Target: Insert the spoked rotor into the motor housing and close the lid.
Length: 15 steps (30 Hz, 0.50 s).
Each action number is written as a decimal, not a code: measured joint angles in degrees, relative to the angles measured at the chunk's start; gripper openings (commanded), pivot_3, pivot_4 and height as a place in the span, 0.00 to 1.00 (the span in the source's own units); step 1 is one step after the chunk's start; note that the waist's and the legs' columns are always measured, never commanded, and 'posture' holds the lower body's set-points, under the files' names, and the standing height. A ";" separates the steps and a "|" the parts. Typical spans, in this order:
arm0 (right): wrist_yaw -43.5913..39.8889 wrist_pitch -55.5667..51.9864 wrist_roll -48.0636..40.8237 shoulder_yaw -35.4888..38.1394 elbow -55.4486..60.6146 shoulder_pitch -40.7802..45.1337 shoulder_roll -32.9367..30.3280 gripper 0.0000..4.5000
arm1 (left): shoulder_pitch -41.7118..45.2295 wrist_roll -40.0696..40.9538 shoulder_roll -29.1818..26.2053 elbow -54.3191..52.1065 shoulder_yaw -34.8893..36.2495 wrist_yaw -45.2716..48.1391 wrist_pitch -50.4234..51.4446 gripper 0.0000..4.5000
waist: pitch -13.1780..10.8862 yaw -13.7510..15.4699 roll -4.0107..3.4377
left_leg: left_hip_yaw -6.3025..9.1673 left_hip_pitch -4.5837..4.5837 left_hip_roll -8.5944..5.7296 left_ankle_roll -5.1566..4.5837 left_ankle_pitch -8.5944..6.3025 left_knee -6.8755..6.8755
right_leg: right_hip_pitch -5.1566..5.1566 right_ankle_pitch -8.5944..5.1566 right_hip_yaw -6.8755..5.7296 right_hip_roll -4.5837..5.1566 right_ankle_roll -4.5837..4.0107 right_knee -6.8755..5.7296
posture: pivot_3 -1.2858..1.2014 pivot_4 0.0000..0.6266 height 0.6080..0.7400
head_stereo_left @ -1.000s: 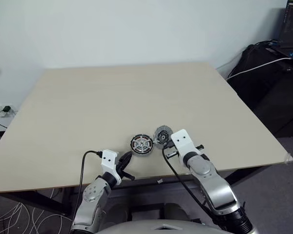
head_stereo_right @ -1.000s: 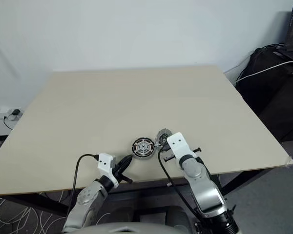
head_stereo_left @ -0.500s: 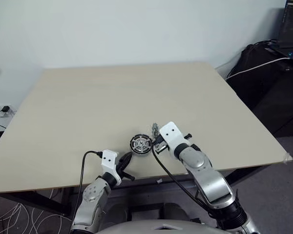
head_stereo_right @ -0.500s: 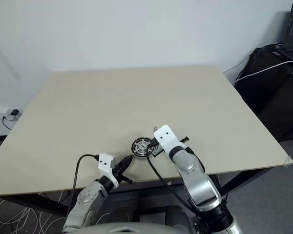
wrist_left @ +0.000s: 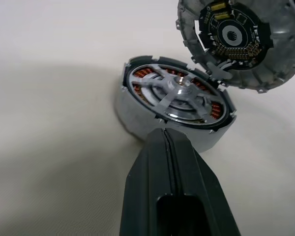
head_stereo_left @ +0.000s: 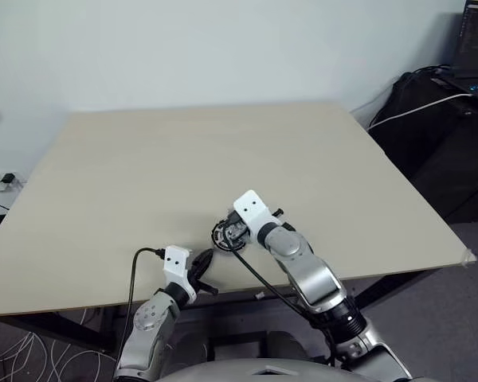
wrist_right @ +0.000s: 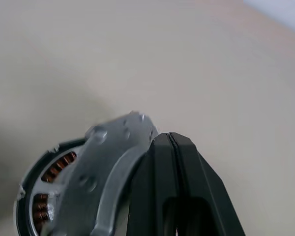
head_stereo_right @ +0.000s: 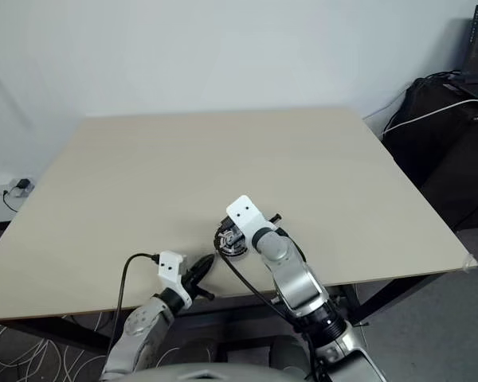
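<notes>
The motor housing [wrist_left: 137, 118] stands near the front edge of the table [head_stereo_left: 183, 159], with copper windings showing under the spoked rotor [wrist_left: 179, 93], which sits inside it. The lid [wrist_left: 285, 54] is tilted on edge over the housing's far side, its scalloped face with the dark centre turned toward the rotor. My right gripper [wrist_right: 169, 137] is shut, and its fingers hold the lid by its rim. My left gripper [wrist_left: 164, 133] is shut, just short of the housing's near wall, and holds nothing.
The table's front edge runs just under the left gripper. A black bag [head_stereo_left: 438, 119] with a white cable [head_stereo_left: 418, 110] lies beyond the right side. A laptop screen [head_stereo_left: 476, 40] glows at the far right. A wall socket [head_stereo_left: 8, 180] sits at the left.
My right arm has swung left toward the housing. The lid, which lay beside the housing, is now held tilted over it. The left arm has kept still.
</notes>
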<state>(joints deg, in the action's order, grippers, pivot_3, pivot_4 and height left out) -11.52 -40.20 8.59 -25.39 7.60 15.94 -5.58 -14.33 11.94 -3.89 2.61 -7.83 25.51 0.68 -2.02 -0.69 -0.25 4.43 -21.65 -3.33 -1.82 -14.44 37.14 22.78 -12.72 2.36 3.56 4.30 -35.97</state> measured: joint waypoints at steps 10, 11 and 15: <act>0.41 4.70 0.04 0.16 -7.64 1.49 3.71 0.01 | -0.27 0.00 -0.21 0.00 0.25 -0.32 0.00 0.00 | 0.01 -0.07 -0.02 | 0.00 0.02 -0.02 0.03 0.00 0.00 | -0.01 0.08 0.00 0.00 -0.13 -0.03 | 0.52 0.00 1.00; 0.69 5.75 0.06 0.32 -8.87 1.74 3.93 0.01 | -0.27 0.00 -0.21 0.00 0.37 -0.38 0.00 0.00 | 0.01 -0.08 -0.02 | 0.00 0.03 -0.02 0.04 0.01 0.00 | -0.01 0.08 0.00 -0.01 -0.13 -0.03 | 0.52 0.00 1.00; 2.05 8.42 -0.01 2.11 -12.21 2.34 5.14 0.01 | -0.26 0.00 -0.25 0.00 0.49 -0.41 0.00 0.00 | 0.02 -0.13 -0.03 | 0.00 0.04 -0.02 0.05 0.02 0.00 | -0.01 0.10 0.01 -0.02 -0.16 -0.05 | 0.52 0.00 1.00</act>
<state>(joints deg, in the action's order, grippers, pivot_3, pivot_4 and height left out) -9.47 -31.78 8.58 -23.28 -4.61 18.29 -0.44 -14.59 11.94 -4.14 2.61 -7.34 25.10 0.68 -2.01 -0.82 -0.28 4.43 -21.61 -3.35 -1.77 -14.43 37.14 22.77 -12.61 2.38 3.54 4.13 -36.02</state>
